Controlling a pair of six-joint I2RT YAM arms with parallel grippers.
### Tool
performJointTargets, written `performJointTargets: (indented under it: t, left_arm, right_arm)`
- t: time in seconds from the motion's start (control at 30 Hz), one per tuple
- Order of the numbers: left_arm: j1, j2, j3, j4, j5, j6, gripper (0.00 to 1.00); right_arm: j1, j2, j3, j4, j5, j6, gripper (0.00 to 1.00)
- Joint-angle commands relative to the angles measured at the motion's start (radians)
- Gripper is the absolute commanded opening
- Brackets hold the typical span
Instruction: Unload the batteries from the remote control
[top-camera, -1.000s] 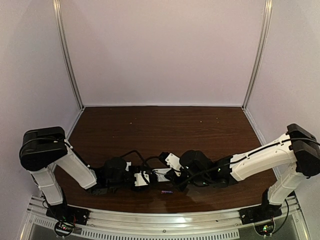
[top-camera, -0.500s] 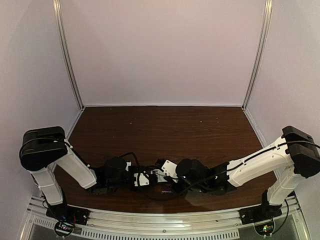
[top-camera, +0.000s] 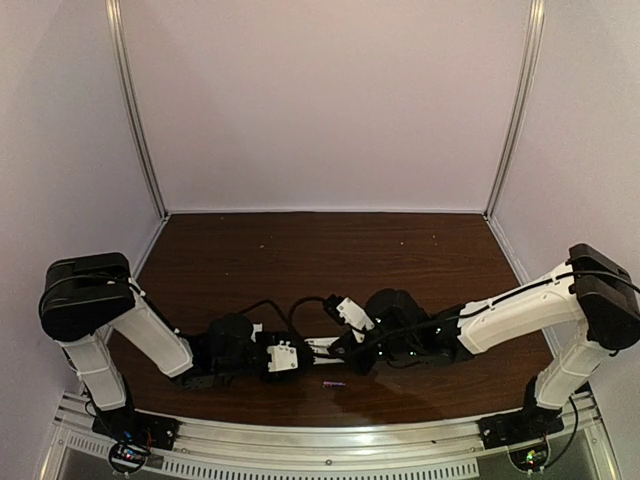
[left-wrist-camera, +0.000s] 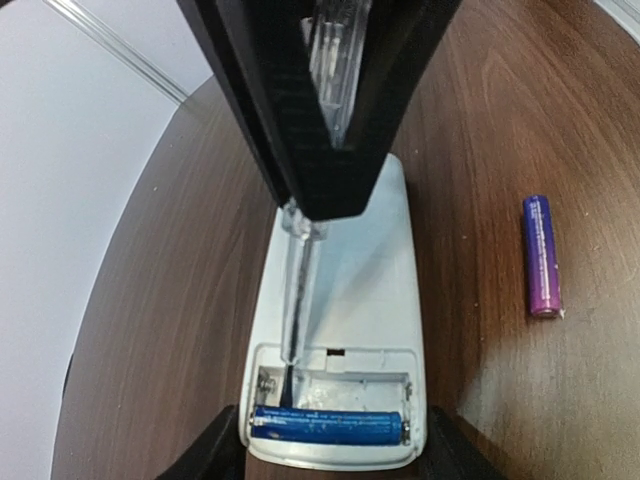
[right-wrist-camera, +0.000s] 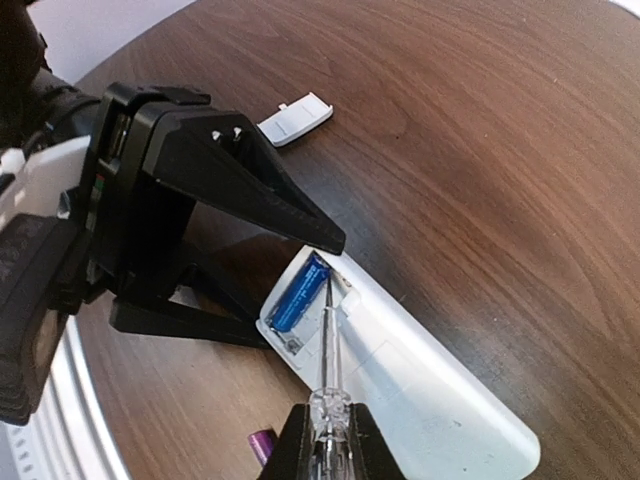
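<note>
The white remote control (left-wrist-camera: 355, 290) lies back up, its compartment open at the near end. The blue one of the batteries (left-wrist-camera: 325, 427) sits in the slot; the other slot is empty. The purple-pink battery (left-wrist-camera: 540, 255) lies loose on the table to the right. My left gripper (left-wrist-camera: 330, 445) clamps the remote's compartment end between its black fingers (left-wrist-camera: 215, 450). My right gripper (right-wrist-camera: 327, 435) is shut on a clear pointed tool (right-wrist-camera: 328, 350), whose tip rests in the compartment beside the blue battery (right-wrist-camera: 300, 295). From above, both grippers meet at the remote (top-camera: 322, 346).
The white battery cover (right-wrist-camera: 295, 120) lies on the brown table beyond the left gripper. The purple battery (top-camera: 333, 383) lies near the table's front edge, just ahead of the metal rail (top-camera: 300, 440). White walls enclose the table on three sides.
The right wrist swung left and nearer over the remote, then back right and farther. The left gripper, the remote and the purple battery stayed put.
</note>
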Motion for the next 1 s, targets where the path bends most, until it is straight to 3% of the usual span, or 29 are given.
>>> performJointTargets:
  t: [0.0, 0.13, 0.37, 0.6, 0.8, 0.97]
  left_arm:
    - [-0.026, -0.033, 0.018, 0.134, 0.112, 0.005, 0.0]
    - [-0.026, -0.033, 0.018, 0.134, 0.113, 0.004, 0.0]
    - [-0.026, -0.034, 0.019, 0.132, 0.119, 0.003, 0.0]
    - [-0.026, -0.033, 0.021, 0.128, 0.122, 0.004, 0.0]
    - [-0.026, -0.033, 0.021, 0.129, 0.129, 0.002, 0.0]
    - [-0.026, -0.034, 0.019, 0.127, 0.128, 0.001, 0.0]
  right_arm:
    - [-0.1, -0.015, 0.002, 0.067, -0.21, 0.185, 0.0]
    - [-0.15, 0.041, 0.025, 0.077, -0.348, 0.262, 0.0]
    - [-0.19, 0.106, 0.035, 0.111, -0.412, 0.237, 0.0]
    - [-0.182, 0.117, 0.034, 0.048, -0.324, 0.03, 0.0]
    - [-0.084, 0.11, 0.046, 0.005, -0.127, -0.128, 0.0]
    - [-0.069, 0.115, 0.046, 0.013, -0.05, -0.165, 0.0]
